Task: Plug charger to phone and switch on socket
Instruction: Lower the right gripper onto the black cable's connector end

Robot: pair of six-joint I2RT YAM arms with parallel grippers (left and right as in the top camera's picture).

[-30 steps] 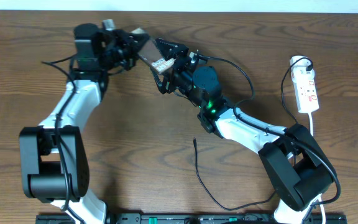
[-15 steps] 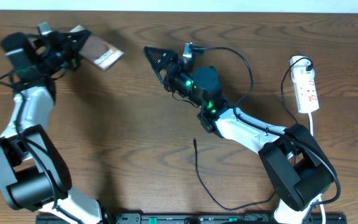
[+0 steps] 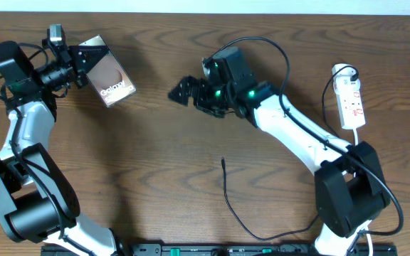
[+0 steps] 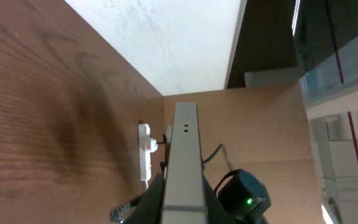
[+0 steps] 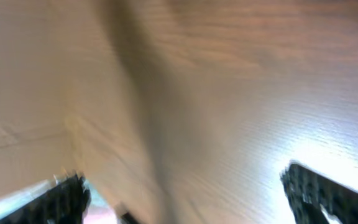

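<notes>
— Two arms over the wooden table [image 3: 155, 163]. How do they sit?
— The left arm [image 3: 27, 128] folds up far from the socket [image 3: 351, 99], and the left gripper [image 3: 84, 60] is clamped on the phone's edge. The right arm [image 3: 297, 135] stretches away from the socket with its elbow lifted. The right gripper [image 3: 180, 91] has its jaws wide apart and holds nothing.
— Materials?
— Brown grained wood. The socket is a white plastic strip with red marks and a white cord. The phone [image 3: 109, 80] is a flat pale slab with a darker circle and "Galaxy" lettering, held at the end farthest from the socket. The charger [image 3: 230, 203] is a thin black cable plugged into the socket, its tip free.
— Changes?
— A second ago both grippers crowded the phone mid-table. The left has since carried it off.
</notes>
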